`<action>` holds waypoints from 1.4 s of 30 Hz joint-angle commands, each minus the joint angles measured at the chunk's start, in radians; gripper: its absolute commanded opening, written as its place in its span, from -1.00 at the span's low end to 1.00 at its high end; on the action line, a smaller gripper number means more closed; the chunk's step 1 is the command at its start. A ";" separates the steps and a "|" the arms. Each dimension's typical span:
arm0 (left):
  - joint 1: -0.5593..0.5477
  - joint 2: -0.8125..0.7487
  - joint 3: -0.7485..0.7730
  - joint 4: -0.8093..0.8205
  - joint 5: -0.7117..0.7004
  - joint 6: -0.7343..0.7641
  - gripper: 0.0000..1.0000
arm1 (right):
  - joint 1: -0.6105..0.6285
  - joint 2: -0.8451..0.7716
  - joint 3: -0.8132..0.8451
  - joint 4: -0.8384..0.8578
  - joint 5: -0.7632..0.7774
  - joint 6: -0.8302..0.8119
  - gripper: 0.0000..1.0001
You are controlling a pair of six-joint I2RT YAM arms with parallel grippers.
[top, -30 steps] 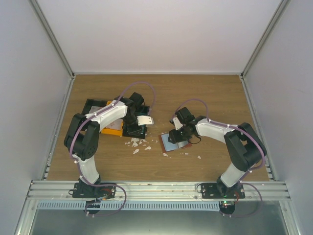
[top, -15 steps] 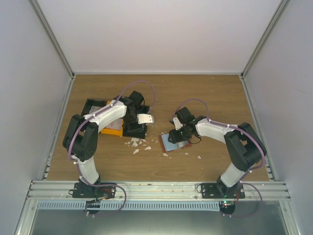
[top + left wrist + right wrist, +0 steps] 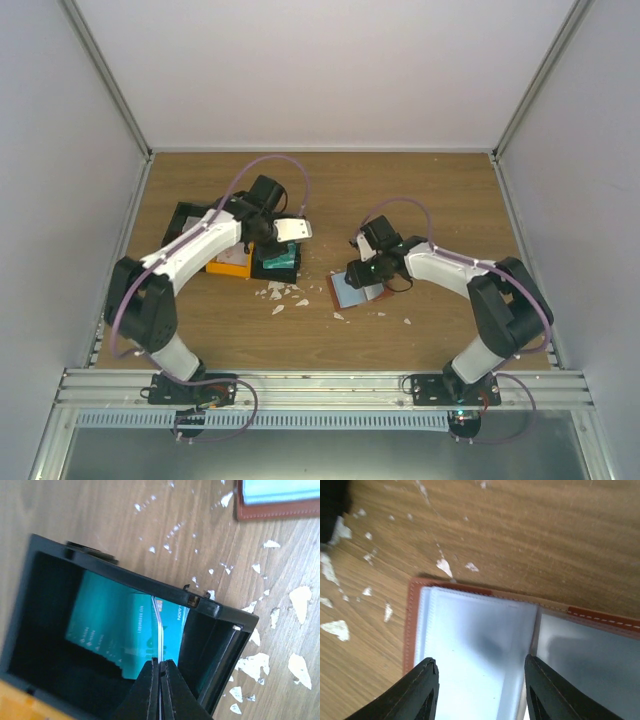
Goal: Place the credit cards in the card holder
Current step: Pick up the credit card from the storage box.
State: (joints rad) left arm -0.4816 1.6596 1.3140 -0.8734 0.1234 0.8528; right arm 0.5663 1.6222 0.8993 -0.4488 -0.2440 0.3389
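Note:
My left gripper (image 3: 159, 662) is shut on the edge of a thin credit card (image 3: 158, 627), held edge-on above a black bin (image 3: 220, 611). From above, that card (image 3: 295, 230) can't be made out. A teal credit card (image 3: 110, 625) lies in the bin beneath. The card holder (image 3: 412, 625), reddish-brown leather, lies open on the table with its clear sleeves (image 3: 480, 630) up. Over the left sleeve page my right gripper (image 3: 482, 672) stands open, one finger on each side, gripping nothing. The top view shows the card holder (image 3: 352, 292) under the right gripper (image 3: 362, 270).
An orange bin (image 3: 230, 266) and another black bin (image 3: 190, 220) sit left of the bin with the teal card (image 3: 280, 258). White scraps (image 3: 280, 293) are scattered on the wood between the bins and the card holder. Grey walls close in the table.
The left gripper closed on the thin card and lifted it up and back from the black bin, uncovering the teal card. The right gripper stayed put over the card holder.

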 commanded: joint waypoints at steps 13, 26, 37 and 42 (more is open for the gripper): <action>0.056 -0.413 -0.317 0.518 -0.089 -0.692 -1.00 | 0.004 -0.115 0.094 0.290 -0.178 0.119 0.12; 0.311 -0.437 -0.393 0.558 0.452 -1.278 -1.00 | 0.079 0.079 0.227 0.559 -0.461 0.295 0.55; 0.474 -0.467 -0.457 0.641 0.830 -1.399 -1.00 | 0.133 0.211 0.351 0.635 -0.526 0.370 0.89; 0.512 -0.472 -0.467 0.702 0.920 -1.455 -1.00 | 0.133 0.256 0.403 0.627 -0.591 0.404 0.57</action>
State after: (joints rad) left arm -0.0048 1.2129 0.8623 -0.2779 0.9066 -0.5373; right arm 0.6956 1.8378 1.2495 0.1654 -0.7673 0.7082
